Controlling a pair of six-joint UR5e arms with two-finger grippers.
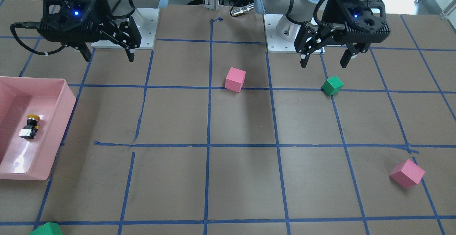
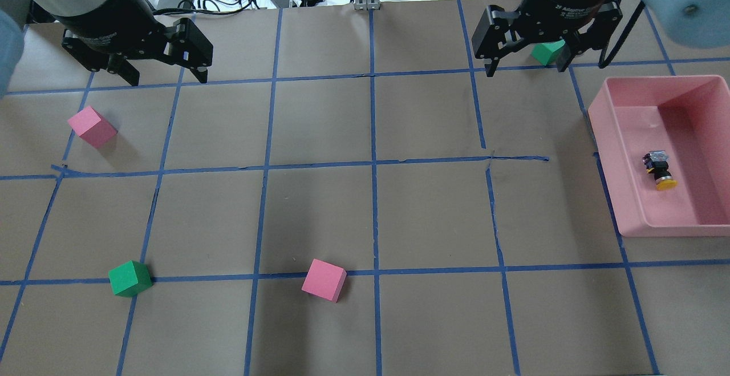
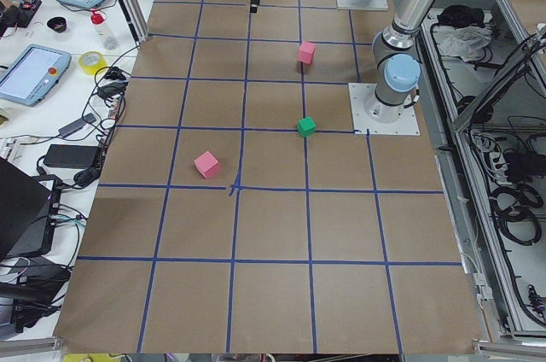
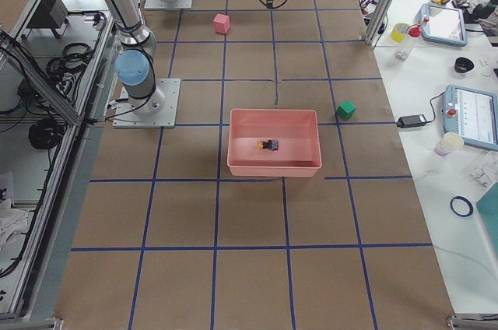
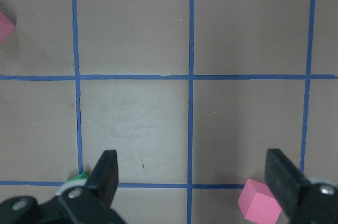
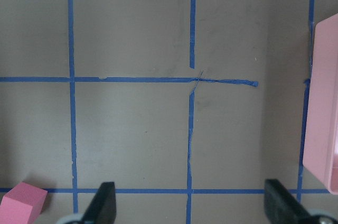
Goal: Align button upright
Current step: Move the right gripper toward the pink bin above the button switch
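Observation:
The button (image 2: 658,169) lies on its side on the floor of the pink bin (image 2: 604,153), with its yellow cap, black body and grey-white block all showing. It also shows in the front view (image 1: 30,127) and in the right side view (image 4: 268,144). My right gripper (image 2: 526,69) is open and empty, up above the table, to one side of the bin. It also shows in the front view (image 1: 109,58). My left gripper (image 2: 165,76) is open and empty on the far side of the table, and also shows in the front view (image 1: 323,64).
Two pink cubes (image 2: 92,127) (image 2: 324,279) and a green cube (image 2: 130,278) sit on the paper with its blue tape grid. Another green cube (image 2: 547,52) sits near the bin. The bin's edge (image 6: 322,102) shows at the right of the right wrist view.

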